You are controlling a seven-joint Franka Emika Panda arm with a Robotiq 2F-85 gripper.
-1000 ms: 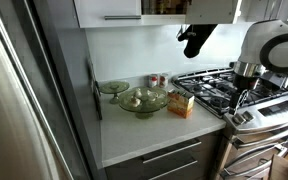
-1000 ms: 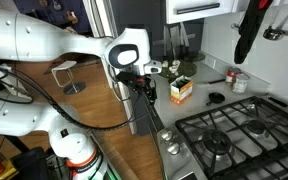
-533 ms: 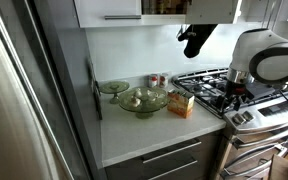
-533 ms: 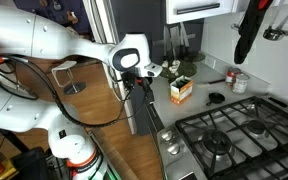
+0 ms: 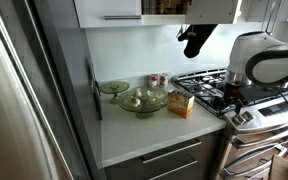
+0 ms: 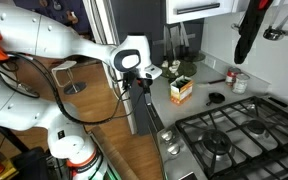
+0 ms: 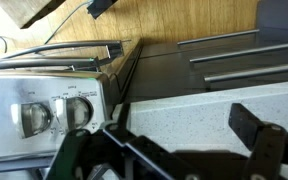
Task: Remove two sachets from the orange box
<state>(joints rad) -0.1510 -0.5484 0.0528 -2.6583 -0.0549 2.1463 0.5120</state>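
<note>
The orange box (image 5: 181, 103) stands on the white counter (image 5: 149, 130) between the glass bowl and the stove; it also shows in an exterior view (image 6: 181, 91). The sachets are too small to make out; something dark green shows just above the box's top. My gripper (image 5: 231, 100) hangs by the stove's front corner, to the side of the box and apart from it. In the wrist view the gripper (image 7: 164, 145) is open and empty, with speckled counter between its dark fingers (image 7: 256, 132). The box is out of the wrist view.
A clear glass bowl (image 5: 142, 100) with food and a smaller glass dish (image 5: 113, 88) stand beside the box. The gas stove (image 5: 219, 85) has knobs (image 7: 34, 118) on its steel front. A black oven mitt (image 5: 192, 40) hangs above. Two small jars (image 5: 156, 80) stand at the wall.
The arm has shifted a little toward the counter and the box. The gripper stays open and empty. The box and bowls have not moved.
</note>
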